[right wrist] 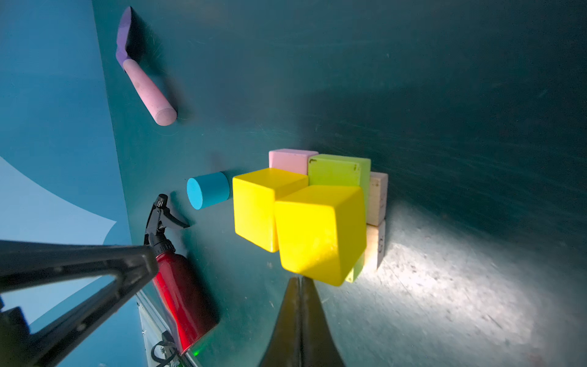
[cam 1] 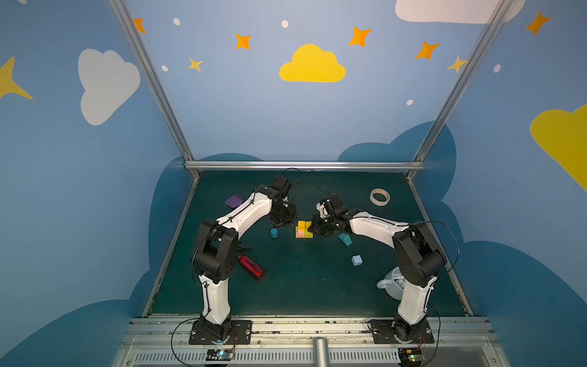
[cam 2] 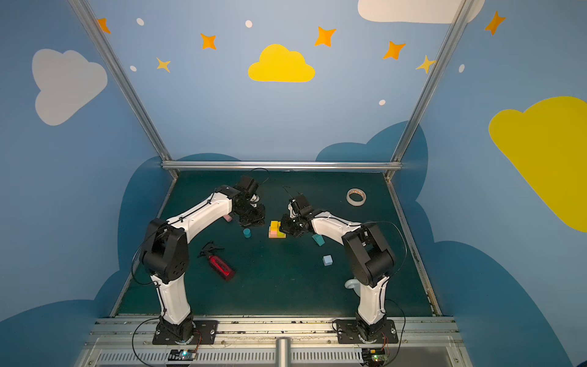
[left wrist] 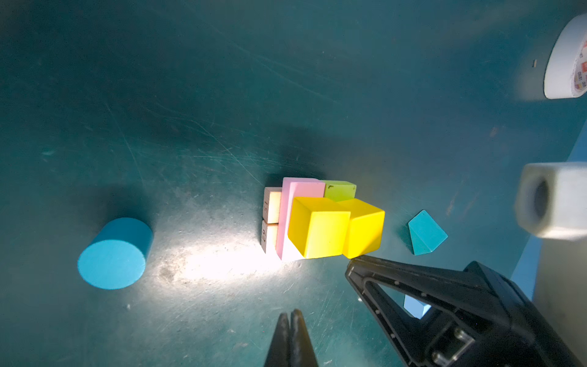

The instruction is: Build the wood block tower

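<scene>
While 2 yellow cubes (left wrist: 320, 232) top tower (left wrist: 301, 193), cylinder (left wrist: 111, 254) loose

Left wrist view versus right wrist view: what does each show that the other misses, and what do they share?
Only the left wrist view shows the teal house-shaped block, the tape roll and a sliver of the pale-blue cube. Only the right wrist view shows the purple spatula and the red spray bottle. Both show the teal cylinder and the unfinished tower: two yellow cubes on a pink slab and a lime slab, over tan bars.
</scene>
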Tool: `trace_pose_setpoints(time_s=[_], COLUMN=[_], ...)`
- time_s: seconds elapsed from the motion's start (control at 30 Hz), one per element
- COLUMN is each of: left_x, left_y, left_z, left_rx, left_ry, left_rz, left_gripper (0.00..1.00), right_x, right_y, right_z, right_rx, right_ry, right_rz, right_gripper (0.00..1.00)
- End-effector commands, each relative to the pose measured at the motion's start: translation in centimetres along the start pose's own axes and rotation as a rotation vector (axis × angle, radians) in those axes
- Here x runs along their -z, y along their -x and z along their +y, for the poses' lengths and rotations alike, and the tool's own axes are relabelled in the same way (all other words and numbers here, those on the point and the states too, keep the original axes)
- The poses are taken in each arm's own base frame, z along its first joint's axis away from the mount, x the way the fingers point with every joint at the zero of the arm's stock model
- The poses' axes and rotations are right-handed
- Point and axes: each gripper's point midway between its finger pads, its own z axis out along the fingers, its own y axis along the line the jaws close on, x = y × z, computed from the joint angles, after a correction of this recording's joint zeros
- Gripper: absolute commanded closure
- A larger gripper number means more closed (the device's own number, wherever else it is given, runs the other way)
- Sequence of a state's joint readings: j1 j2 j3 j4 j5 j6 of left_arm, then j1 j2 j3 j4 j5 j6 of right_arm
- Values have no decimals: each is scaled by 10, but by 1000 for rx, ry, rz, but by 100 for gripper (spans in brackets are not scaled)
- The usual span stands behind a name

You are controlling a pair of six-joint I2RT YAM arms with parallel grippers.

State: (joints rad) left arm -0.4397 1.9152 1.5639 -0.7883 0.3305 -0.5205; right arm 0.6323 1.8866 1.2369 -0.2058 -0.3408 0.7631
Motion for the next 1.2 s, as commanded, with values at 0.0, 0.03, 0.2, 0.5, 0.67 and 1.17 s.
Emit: trace_pose_setpoints(time_s=[0.0, 0.03, 0.2, 0.5, 0.67, 1.17], left_x=[10, 11, 12, 11, 11, 5], left_y=[-3, -3, -1, -2, -3, -4], left_z=[-2, -3, -6, -8, -7, -4], left_rx=[-7, -8, -9, -9, -7, -4], left_ry=[-6, -9, -22, -29, -27, -17], left_rz=[-13, -14, -17, -16, -15, 0], left_gripper=[95, 95, 95, 95, 95, 95], right_x=[-2, 0, 24, 61, 55, 16], right_y=[-3, -4, -10, -2, 13, 31], right_z=[3, 4, 12, -1, -20, -28], right_rx=[5, 8, 39, 38, -1, -36], right_ry=[5, 7, 13, -33, -52, -26], right_rz=[8, 11, 1, -64, -56, 2], right_gripper=[100, 100, 100, 100, 100, 100])
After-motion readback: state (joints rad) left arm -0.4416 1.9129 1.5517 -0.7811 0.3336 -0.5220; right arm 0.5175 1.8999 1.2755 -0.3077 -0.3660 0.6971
